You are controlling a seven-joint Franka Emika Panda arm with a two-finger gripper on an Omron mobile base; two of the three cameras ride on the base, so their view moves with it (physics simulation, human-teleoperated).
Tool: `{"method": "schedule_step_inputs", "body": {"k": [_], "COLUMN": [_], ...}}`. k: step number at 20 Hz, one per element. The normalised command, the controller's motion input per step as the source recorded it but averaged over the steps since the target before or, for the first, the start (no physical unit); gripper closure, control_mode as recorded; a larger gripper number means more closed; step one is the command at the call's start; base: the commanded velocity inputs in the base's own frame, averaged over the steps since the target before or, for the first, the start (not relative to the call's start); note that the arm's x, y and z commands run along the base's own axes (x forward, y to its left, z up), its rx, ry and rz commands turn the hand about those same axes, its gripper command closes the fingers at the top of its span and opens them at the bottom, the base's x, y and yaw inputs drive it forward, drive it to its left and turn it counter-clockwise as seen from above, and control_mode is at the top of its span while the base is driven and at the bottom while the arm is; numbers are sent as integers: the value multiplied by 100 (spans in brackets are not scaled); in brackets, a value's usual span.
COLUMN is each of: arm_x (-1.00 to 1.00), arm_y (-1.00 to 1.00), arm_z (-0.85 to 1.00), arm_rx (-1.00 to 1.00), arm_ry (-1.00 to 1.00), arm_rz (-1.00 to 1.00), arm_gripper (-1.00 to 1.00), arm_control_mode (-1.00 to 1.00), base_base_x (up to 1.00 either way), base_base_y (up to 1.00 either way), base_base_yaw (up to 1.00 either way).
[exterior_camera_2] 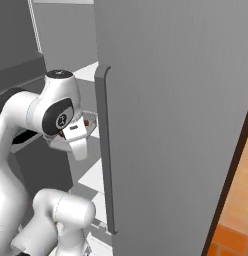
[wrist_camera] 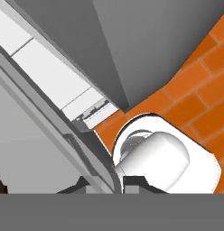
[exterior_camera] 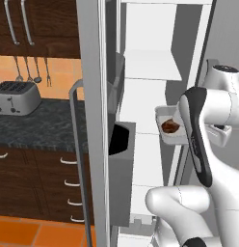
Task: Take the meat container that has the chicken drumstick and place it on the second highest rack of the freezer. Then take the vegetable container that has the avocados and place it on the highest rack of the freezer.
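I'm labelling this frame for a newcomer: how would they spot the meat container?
Find the open freezer with its flat white shelves. Midway up, beside the white arm, sits the meat container, a shallow light-grey rectangular tray. It alone holds a glossy reddish-brown chicken drumstick.

White arm with dark joints, smooth and rounded throughout.

The arm [exterior_camera: 222, 144] is built of glossy white rounded shells, fat tubes meeting in bulbous elbows. A long black band [exterior_camera: 198, 140] runs down one link, narrow and curved like an inlay. From the right side, a black oval joint cap [exterior_camera_2: 58, 117] carries a small pale round emblem, and a flat dark disc [exterior_camera_2: 59, 74] tops the domed shoulder above it. The wrist block [exterior_camera_2: 76, 135] is white and boxier, with a small dark mark. The lower link [exterior_camera_2: 61, 212] is plain white.
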Motion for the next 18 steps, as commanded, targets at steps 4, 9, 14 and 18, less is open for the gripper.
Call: {"method": "schedule_step_inputs", "body": {"k": [4, 9, 14, 18], "arm_x": [39, 29, 34, 61], "arm_y": [0, 4, 8, 0], "arm_z": [-19, -25, -18, -3], "arm_rx": [0, -1, -1, 0], "arm_ry": [-3, -13, -12, 0], "arm_rz": [-16, -5, -2, -3], "arm_gripper": [100, 100, 100, 100], "arm_control_mode": [-100, -100, -100, -100], "base_base_x": [0, 0, 0, 0], "base_base_y": [0, 0, 0, 0], "base_base_yaw": [0, 0, 0, 0]}}
